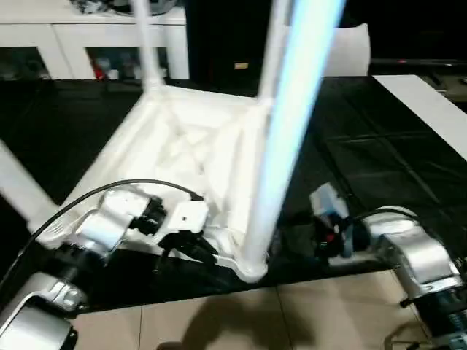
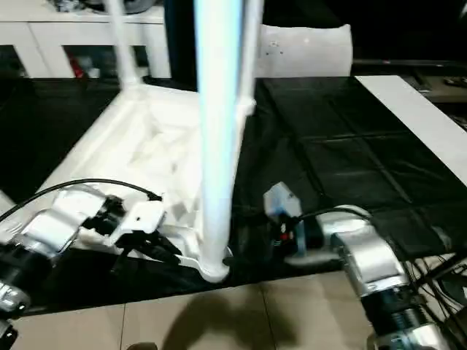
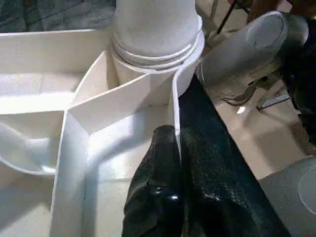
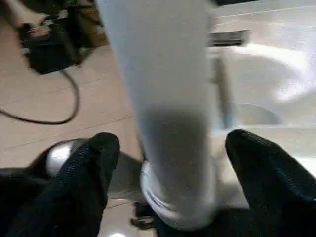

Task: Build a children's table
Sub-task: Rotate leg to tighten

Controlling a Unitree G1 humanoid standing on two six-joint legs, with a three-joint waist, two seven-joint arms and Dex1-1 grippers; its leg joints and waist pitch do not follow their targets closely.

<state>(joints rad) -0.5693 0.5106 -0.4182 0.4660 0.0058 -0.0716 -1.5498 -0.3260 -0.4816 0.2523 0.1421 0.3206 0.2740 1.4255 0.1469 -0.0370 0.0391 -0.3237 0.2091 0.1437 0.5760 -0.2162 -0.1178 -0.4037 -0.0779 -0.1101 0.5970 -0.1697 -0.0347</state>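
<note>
Underneath, black mat (image 1: 379, 168), tile floor (image 1: 292, 321).

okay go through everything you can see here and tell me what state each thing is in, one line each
table top: upside down on the black mat, ribbed underside up
near leg: upright, seated in the near corner socket
far leg: upright in the far corner socket
left gripper: jaws shut on the table top's rim beside the near socket
right gripper: jaws open on both sides of the near leg, not touching it
</note>
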